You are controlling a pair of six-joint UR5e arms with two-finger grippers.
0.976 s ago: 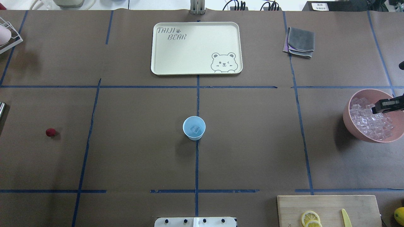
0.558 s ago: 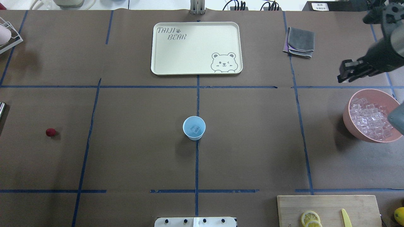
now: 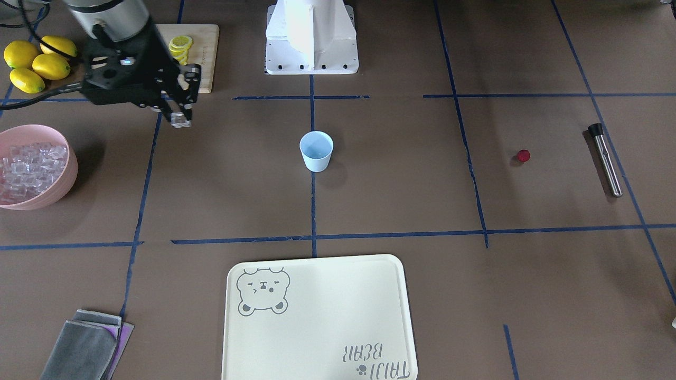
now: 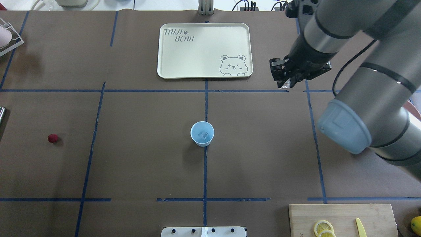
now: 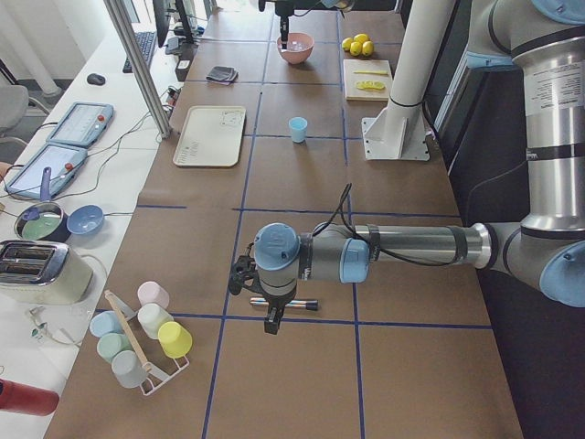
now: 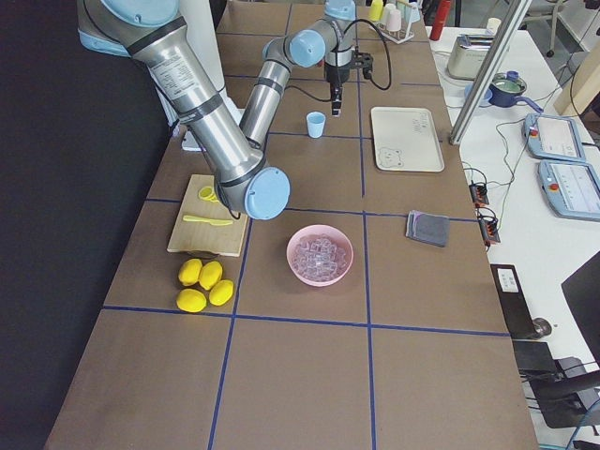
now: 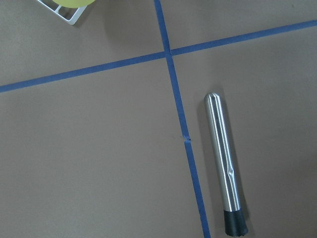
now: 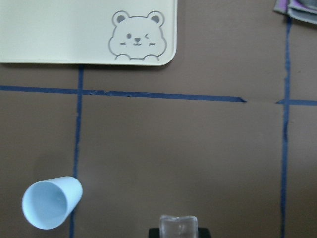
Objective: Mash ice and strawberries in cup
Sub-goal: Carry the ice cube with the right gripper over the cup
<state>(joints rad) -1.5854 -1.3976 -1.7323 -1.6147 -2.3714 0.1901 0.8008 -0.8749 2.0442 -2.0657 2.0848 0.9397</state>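
The pale blue cup (image 4: 202, 133) stands upright at the table's middle, with one clear ice cube (image 4: 204, 134) inside it. My right gripper (image 4: 284, 83) hangs in the air to the cup's right and farther from me. It is shut on another ice cube (image 3: 181, 121), which also shows at the bottom of the right wrist view (image 8: 178, 225), right of the cup (image 8: 49, 203). The strawberry (image 4: 52, 138) lies alone on the table far to the left. My left gripper (image 5: 271, 320) hovers over a steel muddler (image 7: 225, 173); I cannot tell whether it is open or shut.
A pink bowl (image 3: 67, 182) full of ice stands at the right end of the table. The cream bear tray (image 4: 164, 70) lies beyond the cup. A folded grey cloth (image 3: 84, 343), a cutting board (image 4: 342, 214) with lemon slices and whole lemons (image 3: 37, 63) are around.
My right gripper rose out of the pink bowl with an ice cube and swung left across the table toward the middle. The cup and strawberry stayed put.
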